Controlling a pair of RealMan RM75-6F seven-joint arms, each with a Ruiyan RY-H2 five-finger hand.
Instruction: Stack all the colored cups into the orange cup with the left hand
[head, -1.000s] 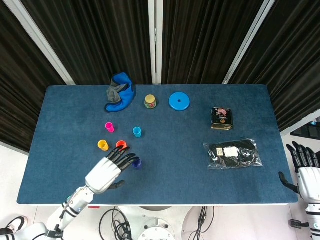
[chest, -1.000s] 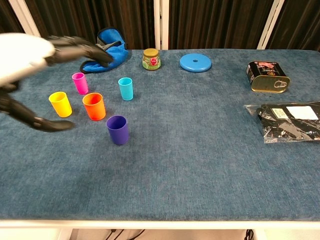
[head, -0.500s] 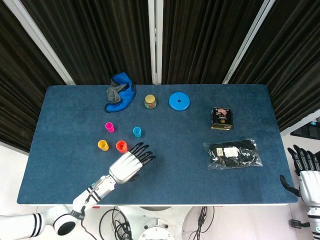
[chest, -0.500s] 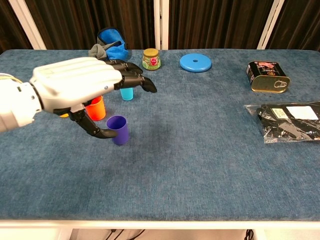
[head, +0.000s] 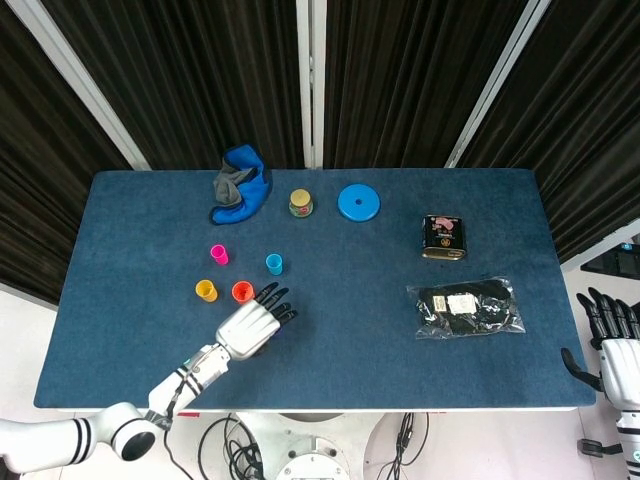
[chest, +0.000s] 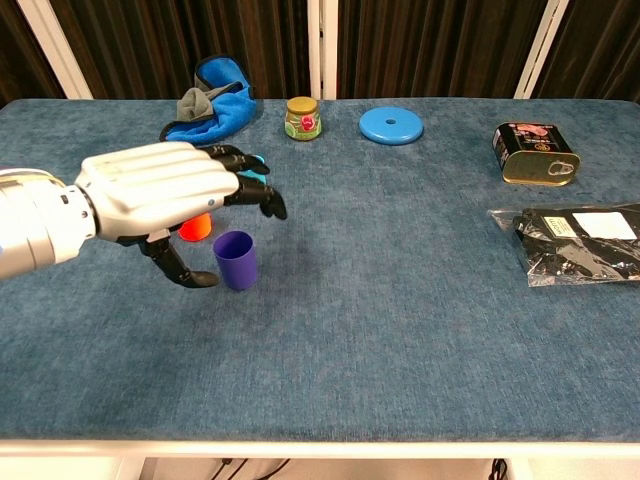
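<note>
— Near the front-left of the blue table (head: 400, 330), where is my left hand (chest: 160, 192)?

— I see it above the purple cup (chest: 236, 259), palm down, fingers (chest: 255, 190) spread and reaching forward, thumb hanging just left of the cup. It holds nothing.

— And the cups?

— All upright, mouths up, long axes vertical. The purple one stands nearest me. The orange cup (head: 241, 291) sits just behind it, mostly hidden by the hand in the chest view. The yellow cup (head: 206, 290) is left of the orange, the pink cup (head: 219, 254) and cyan cup (head: 274, 263) farther back. None is nested.

— My right hand (head: 610, 335)?

— Off the table's right edge, fingers apart, empty.
</note>
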